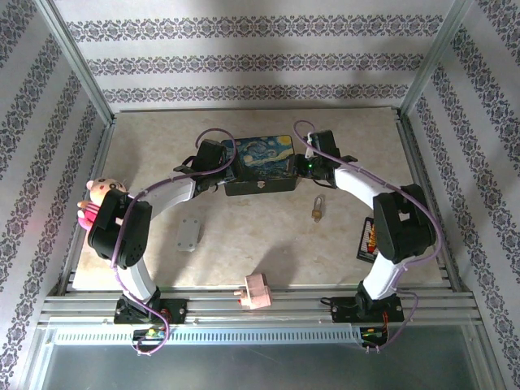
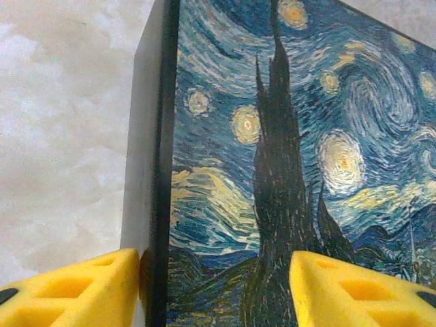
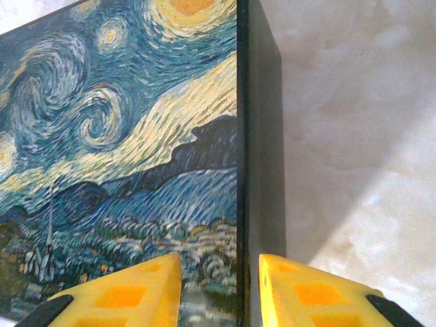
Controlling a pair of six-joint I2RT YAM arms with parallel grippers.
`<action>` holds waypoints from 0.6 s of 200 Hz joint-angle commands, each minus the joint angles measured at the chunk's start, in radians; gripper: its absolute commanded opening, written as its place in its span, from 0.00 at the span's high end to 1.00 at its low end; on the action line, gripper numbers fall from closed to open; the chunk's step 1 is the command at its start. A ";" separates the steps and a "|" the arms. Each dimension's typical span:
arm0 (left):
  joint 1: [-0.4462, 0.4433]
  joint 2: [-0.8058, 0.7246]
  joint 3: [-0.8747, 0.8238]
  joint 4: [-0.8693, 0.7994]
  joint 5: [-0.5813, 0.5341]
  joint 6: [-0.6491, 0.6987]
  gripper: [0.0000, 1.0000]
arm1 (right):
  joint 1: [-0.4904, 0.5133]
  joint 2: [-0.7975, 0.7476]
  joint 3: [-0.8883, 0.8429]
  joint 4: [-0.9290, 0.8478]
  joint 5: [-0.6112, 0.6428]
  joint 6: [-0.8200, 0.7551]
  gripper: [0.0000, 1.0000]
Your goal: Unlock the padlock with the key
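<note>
The padlock point(image 1: 317, 208) looks tiny, light and slippery, so it is best pinched across its body. The left gripper point(image 2: 214, 272) gapes wide and the right gripper point(image 3: 219, 272) is narrowly open, both at the tin point(image 1: 260, 158).

Left arm point(image 1: 158, 199), right arm point(image 1: 361, 191): white links, black joint housings, black bases point(image 1: 150, 311). Purple cable point(image 1: 213, 130) loops along each. Green LED point(image 1: 309, 168) lit on right wrist. Left gripper point(image 2: 214, 272), right gripper point(image 3: 219, 272) match: yellow wedge fingers point(image 2: 75, 289), moulded pockets, black pads point(image 3: 48, 308) outboard.
</note>
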 commanded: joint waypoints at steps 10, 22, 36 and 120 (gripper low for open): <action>0.043 -0.108 -0.052 0.032 -0.012 -0.005 0.31 | 0.002 -0.152 -0.057 -0.053 0.102 -0.009 0.63; 0.070 -0.146 -0.083 0.034 -0.016 -0.004 0.28 | 0.000 -0.217 -0.096 -0.057 0.131 -0.012 0.60; 0.105 -0.199 -0.117 0.022 -0.025 0.006 0.24 | -0.008 -0.299 -0.148 -0.072 0.165 -0.015 0.58; 0.281 -0.576 -0.439 0.048 -0.228 0.183 0.01 | -0.148 -0.775 -0.504 -0.062 0.387 -0.150 0.28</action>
